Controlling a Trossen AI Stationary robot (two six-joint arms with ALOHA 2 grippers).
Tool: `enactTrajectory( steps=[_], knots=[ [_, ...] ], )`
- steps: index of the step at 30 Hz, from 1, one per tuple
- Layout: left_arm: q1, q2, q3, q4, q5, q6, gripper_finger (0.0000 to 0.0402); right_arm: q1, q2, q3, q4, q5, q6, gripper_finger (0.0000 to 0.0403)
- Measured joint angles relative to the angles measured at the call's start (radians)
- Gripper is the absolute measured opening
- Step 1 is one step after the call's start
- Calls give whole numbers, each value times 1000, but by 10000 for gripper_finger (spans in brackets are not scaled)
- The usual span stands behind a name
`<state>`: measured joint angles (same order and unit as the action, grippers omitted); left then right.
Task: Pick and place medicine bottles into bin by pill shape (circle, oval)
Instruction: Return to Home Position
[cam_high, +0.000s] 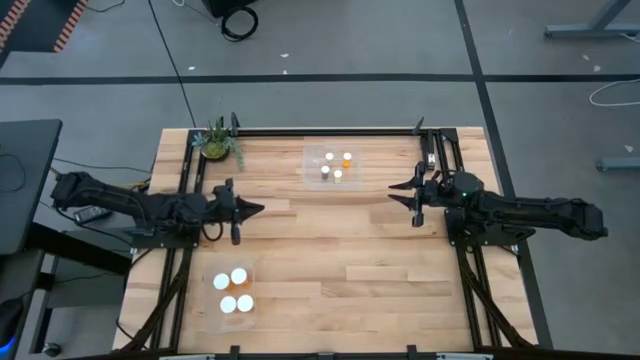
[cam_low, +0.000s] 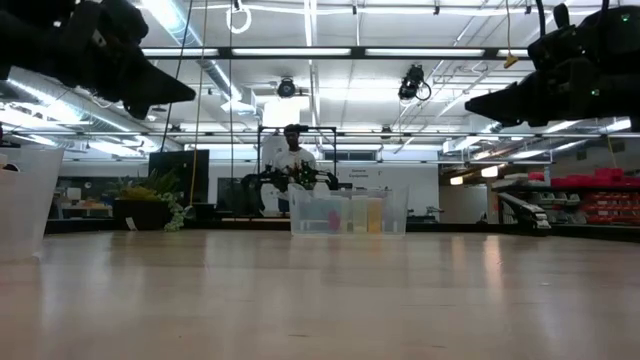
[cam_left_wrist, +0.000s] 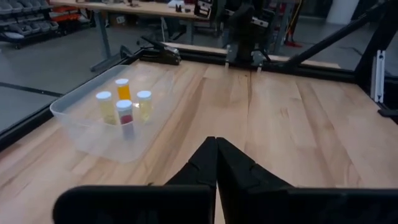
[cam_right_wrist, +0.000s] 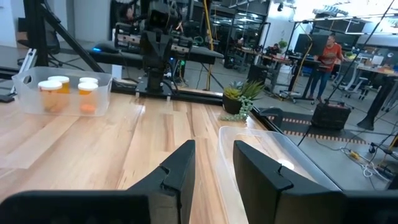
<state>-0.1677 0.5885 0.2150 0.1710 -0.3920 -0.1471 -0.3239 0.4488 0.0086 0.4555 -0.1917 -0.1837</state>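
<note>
Near-left bin (cam_high: 212, 312) sits closest, with four wide-capped bottles (cam_high: 238, 276) upright inside. The left hand (cam_high: 258, 209) hangs over the surface (cam_high: 330, 260) just beyond it, fingers pressed together, empty, nearer this bin than the other. Centre-far bin (cam_high: 310, 165) holds four narrow-capped bottles (cam_high: 338, 175), upright, set back between the arms. To its right the right hand (cam_high: 393, 193) hangs with fingers apart, empty, facing the left hand. No loose bottle seen; judged sorted, so each arm only needs to pull back clear of both bins.
</note>
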Motion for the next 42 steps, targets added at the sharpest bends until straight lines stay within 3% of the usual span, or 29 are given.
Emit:
enactTrajectory(
  steps=[11, 23, 31, 42],
  knots=[
    [0, -42, -136, 146, -7, -15, 11, 0, -175, 0, 1, 0, 0, 115],
    [0, -40, -146, 159, -19, -20, 10, 0, -441, 0, 3, 0, 0, 115],
    [0, -39, -146, 157, -19, -18, 11, 21, -449, 0, -1, 0, 0, 115],
    [1, -39, -146, 176, -27, 26, 9, 231, -449, 0, 2, 0, 0, 115]
  ],
)
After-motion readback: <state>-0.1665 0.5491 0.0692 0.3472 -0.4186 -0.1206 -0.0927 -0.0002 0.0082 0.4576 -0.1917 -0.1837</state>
